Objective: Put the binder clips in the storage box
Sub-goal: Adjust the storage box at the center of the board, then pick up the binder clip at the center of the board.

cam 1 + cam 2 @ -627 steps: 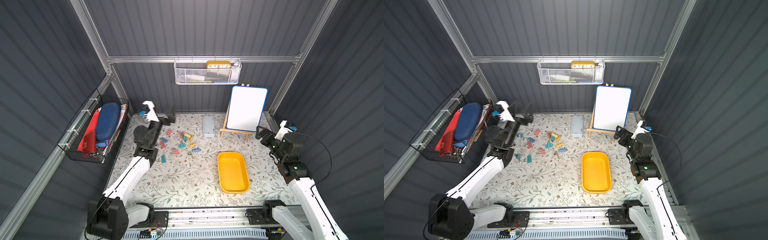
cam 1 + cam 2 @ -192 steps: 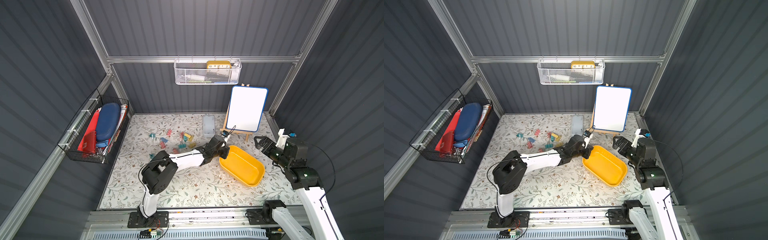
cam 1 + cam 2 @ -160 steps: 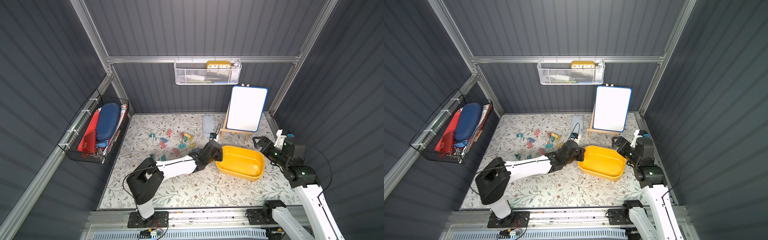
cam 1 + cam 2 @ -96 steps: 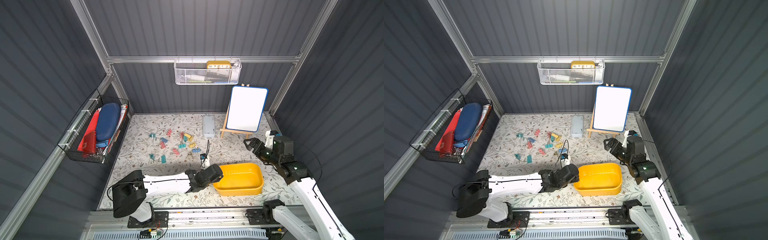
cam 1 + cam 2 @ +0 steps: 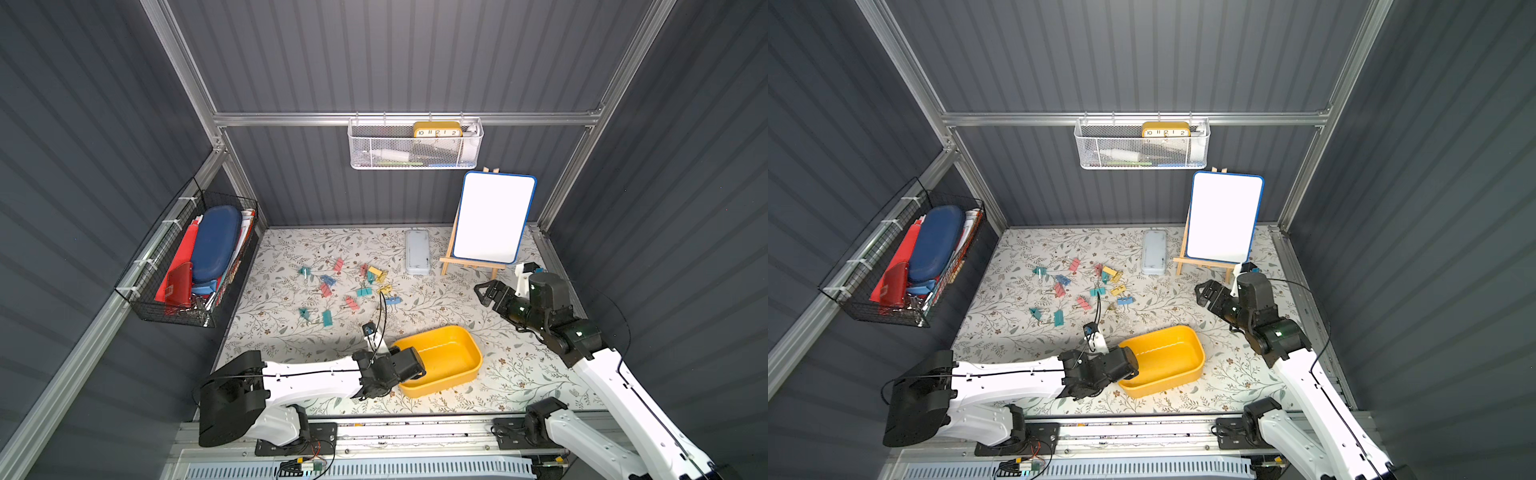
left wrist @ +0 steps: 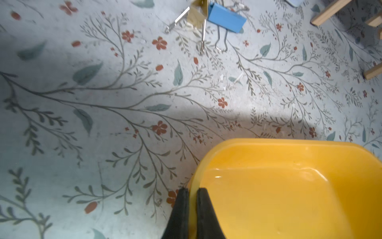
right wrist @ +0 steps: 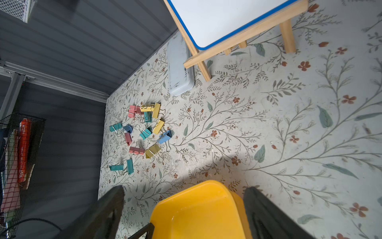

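The left gripper (image 6: 192, 193) pinches the rim of the yellow box (image 5: 453, 353); the binder clips (image 5: 357, 286) lie outside it on the mat (image 5: 523, 365). The right gripper (image 5: 483, 293) gapes wide, holding nothing.

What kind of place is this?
Probably a robot practice booth dressed like a desk: grey panelled walls, a left arm and right arm, scattered binder clips, a little whiteboard, a hanging wire basket.

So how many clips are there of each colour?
Pink clips: 4
Teal clips: 5
Yellow clips: 4
Blue clips: 2
Total: 15, none in the yellow box yet.
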Motion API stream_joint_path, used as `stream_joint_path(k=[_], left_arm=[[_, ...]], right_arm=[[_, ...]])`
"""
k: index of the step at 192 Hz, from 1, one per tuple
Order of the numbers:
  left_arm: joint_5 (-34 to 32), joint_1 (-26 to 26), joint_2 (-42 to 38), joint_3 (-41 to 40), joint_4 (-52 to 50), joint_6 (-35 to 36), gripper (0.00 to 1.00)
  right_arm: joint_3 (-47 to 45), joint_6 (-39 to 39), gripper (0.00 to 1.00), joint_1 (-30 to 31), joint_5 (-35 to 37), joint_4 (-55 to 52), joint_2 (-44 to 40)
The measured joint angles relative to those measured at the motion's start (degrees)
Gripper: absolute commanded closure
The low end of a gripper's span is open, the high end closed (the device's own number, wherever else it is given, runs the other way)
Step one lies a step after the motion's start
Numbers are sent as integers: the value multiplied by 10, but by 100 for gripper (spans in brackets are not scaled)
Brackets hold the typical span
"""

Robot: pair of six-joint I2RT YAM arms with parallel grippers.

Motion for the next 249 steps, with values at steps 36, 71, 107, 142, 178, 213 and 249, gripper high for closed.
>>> stream_joint_path(k=[36,71,107,142,178,213,249], left_arm=[[-44,0,-62,20,-29,6,71],[-71,0,-191,-6,-24,8,59],[-104,0,-271,-9,-60,-8,31],[-178,12,-347,69,-88,57,33],[-208,32,-442,108,44,294,7],[11,267,-231,89,220,443,1],[217,449,-131,25,291,543,1]], right_arm=[[0,0,5,0,7,0,-3],[0,0,5,0,7,6,-3],[2,-10,10,8,2,12,11],[83,-59,13,83,-18,0,137],[206,-126,14,171,-32,-7,309],[235,-158,14,201,-35,8,411],[260,-247,13,209,-28,25,483]])
